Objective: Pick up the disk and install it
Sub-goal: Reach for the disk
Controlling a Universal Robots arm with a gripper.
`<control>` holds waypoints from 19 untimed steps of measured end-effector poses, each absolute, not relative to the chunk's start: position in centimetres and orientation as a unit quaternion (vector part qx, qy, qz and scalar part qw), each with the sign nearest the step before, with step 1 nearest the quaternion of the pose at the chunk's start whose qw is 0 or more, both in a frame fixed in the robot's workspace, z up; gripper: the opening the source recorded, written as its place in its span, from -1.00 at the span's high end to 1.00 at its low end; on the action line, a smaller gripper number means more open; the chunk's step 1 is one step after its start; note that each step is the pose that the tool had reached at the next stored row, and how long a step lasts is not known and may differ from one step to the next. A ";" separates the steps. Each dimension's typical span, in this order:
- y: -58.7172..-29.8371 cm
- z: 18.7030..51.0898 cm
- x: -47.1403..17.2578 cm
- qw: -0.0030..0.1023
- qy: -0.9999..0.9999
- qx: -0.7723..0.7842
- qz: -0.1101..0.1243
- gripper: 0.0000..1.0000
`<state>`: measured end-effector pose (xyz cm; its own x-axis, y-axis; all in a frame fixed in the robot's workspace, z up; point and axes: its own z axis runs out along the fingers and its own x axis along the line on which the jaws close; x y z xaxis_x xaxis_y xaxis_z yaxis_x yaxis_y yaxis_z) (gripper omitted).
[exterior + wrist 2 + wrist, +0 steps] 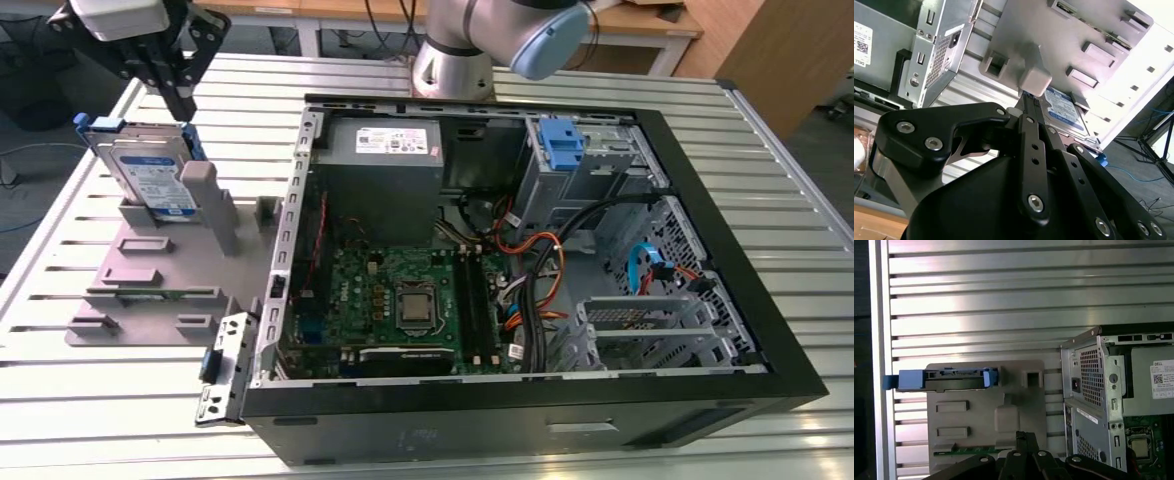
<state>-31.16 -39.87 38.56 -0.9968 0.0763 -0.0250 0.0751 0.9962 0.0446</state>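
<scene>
One disk point(144, 170), silver, blue-striped white label, blue carrier; standing upright

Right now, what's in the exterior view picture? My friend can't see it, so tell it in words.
A robot arm's black gripper hangs just over the disk, which stands on edge in a grey holder on a slatted metal table. At the exterior view's right, an open computer case lies on its side.
</scene>
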 end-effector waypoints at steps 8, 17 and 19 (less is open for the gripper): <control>-39.9 38.5 -32.4 0.013 0.999 0.038 0.022 0.79; -39.9 38.5 -33.0 0.013 0.999 0.038 0.022 0.79; -39.9 38.5 -33.3 0.013 0.999 0.038 0.022 0.79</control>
